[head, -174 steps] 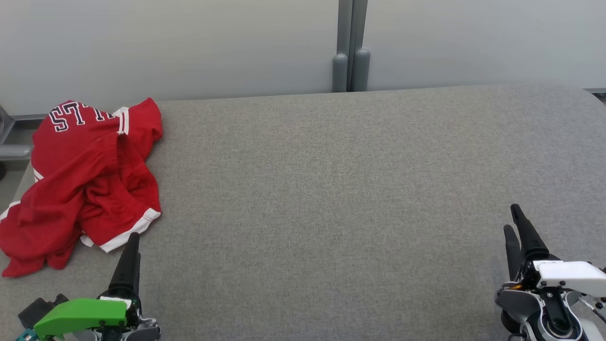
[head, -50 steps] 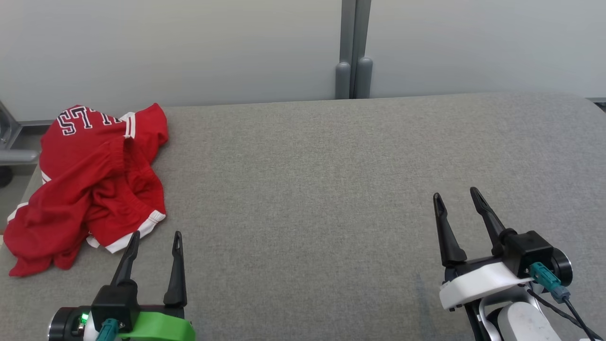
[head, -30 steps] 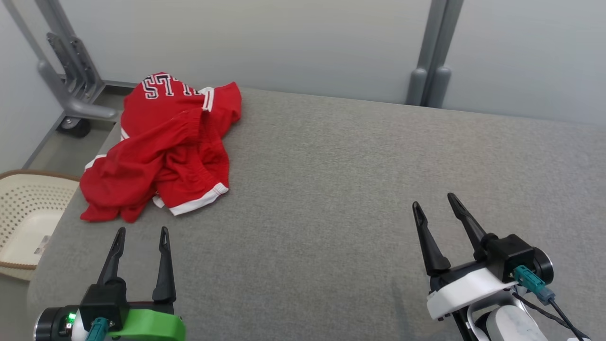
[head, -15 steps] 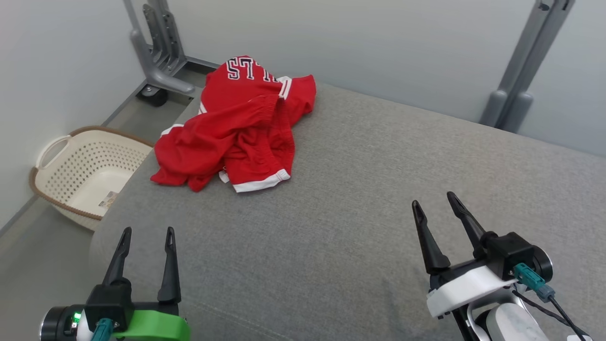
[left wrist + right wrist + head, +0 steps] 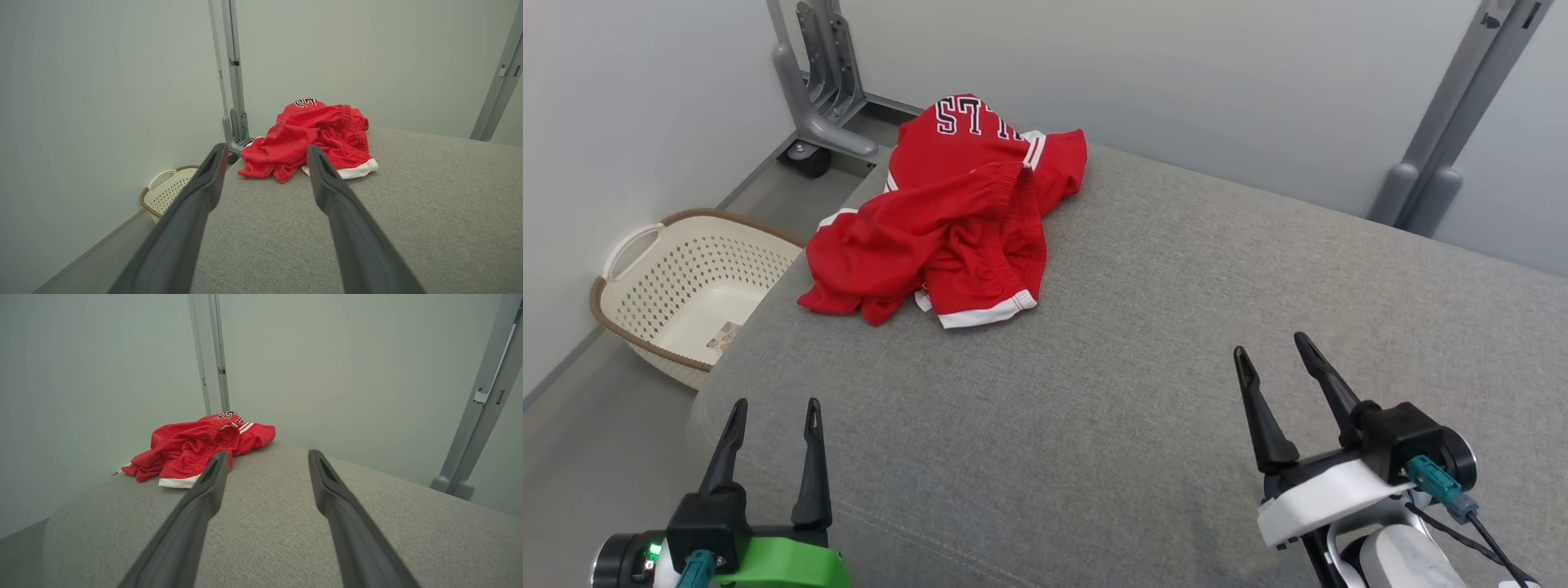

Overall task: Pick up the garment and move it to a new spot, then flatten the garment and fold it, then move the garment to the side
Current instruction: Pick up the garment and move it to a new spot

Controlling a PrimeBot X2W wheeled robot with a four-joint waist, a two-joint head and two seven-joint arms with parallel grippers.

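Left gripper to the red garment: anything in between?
No. In the head view, bare grey surface runs from the left gripper to the red garment; the basket stands on the floor off to the left.

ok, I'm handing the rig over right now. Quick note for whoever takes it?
Left claw: open, empty, at the near left edge of the grey surface.
Right claw: open, empty, over the near right part.
Garment: red shorts with white trim, crumpled in a heap at the far left corner, clear of both claws. A laundry basket sits on the floor to the left.
Done: nothing yet.
Left: pick it up, move it, flatten, fold, set it aside.
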